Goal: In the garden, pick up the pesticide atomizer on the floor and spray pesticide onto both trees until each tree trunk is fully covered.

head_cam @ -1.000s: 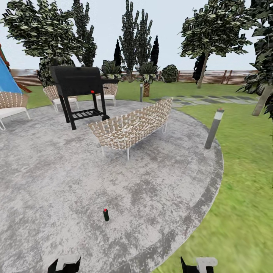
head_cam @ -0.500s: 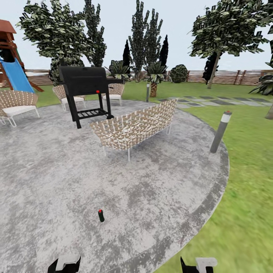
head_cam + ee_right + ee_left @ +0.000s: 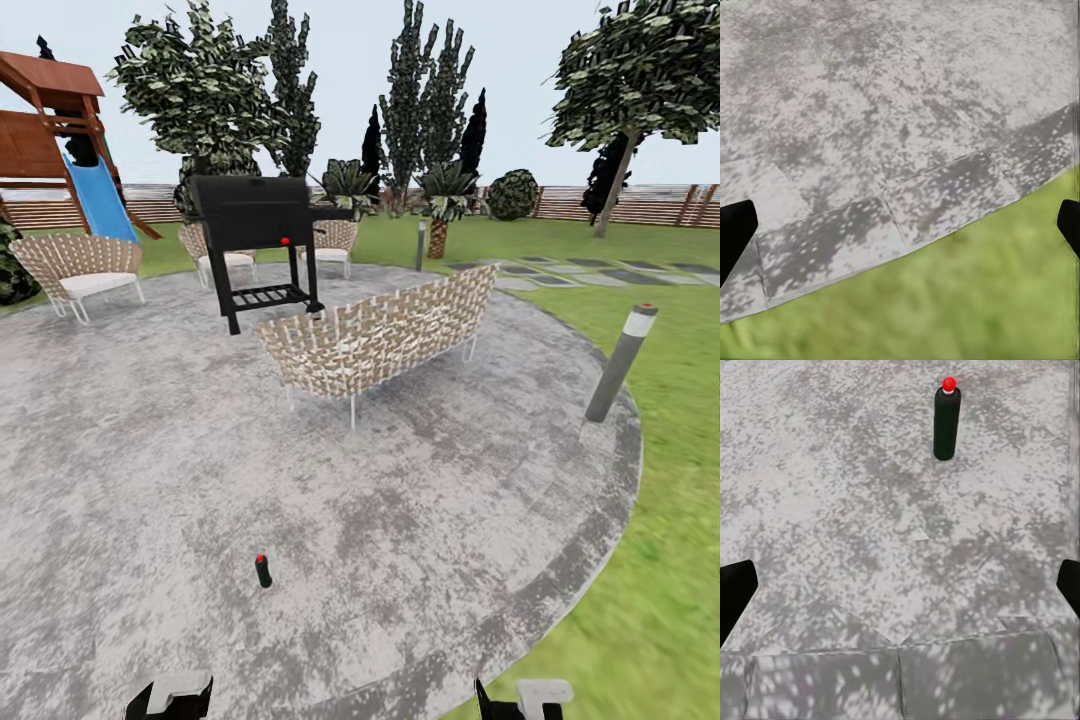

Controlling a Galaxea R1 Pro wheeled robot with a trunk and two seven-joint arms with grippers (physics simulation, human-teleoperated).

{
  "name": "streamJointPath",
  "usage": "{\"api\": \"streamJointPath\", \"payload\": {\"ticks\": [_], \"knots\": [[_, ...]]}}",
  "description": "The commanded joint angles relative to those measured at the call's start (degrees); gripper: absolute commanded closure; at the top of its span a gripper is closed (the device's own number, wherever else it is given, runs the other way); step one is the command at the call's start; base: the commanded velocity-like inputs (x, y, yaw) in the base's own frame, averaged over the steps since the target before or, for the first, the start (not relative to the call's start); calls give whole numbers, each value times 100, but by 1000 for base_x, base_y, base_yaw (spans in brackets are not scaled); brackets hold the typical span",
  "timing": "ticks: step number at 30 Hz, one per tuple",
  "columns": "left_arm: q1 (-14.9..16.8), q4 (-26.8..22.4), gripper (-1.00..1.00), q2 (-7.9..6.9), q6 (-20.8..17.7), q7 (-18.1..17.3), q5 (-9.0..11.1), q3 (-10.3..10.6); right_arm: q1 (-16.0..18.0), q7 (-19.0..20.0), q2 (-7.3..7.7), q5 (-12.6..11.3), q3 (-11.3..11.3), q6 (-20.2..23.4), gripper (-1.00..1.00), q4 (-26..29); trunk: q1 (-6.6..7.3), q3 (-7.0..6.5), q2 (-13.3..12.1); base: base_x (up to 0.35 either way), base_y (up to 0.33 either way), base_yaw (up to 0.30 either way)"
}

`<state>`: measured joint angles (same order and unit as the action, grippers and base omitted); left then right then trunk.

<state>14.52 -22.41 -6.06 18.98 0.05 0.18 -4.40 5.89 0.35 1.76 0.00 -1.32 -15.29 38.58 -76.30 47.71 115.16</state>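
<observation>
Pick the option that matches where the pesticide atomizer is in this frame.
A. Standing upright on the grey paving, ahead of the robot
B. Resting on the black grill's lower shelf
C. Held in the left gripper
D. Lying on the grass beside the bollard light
A: the dark atomizer with its red cap stands upright on the grey paving, free of both grippers, and the left wrist view shows it upright too.

Dark green atomizer (image 3: 946,422) upright, red cap, grey paving (image 3: 832,510)
</observation>
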Motion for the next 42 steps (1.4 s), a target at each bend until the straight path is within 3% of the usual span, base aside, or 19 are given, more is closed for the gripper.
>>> {"api": "streamJointPath", "payload": {"ticks": [1, 21, 42], "knots": [[-1, 0, -100, 0, 0, -2, 0, 0, 0, 0, 0, 0, 0, 0, -100, 0, 0, 0, 0, 52, -277, 4], [-2, 0, -100, 0, 0, 3, 0, 0, 0, 0, 0, 0, 1, 0, -100, 0, 0, 0, 0, 2, -276, 11], [0, 0, -100, 0, 0, 3, 7, -12, 0, 0, 0, 0, 1, 0, -100, -7, 0, 0, 0, 125, -258, 263]]}}
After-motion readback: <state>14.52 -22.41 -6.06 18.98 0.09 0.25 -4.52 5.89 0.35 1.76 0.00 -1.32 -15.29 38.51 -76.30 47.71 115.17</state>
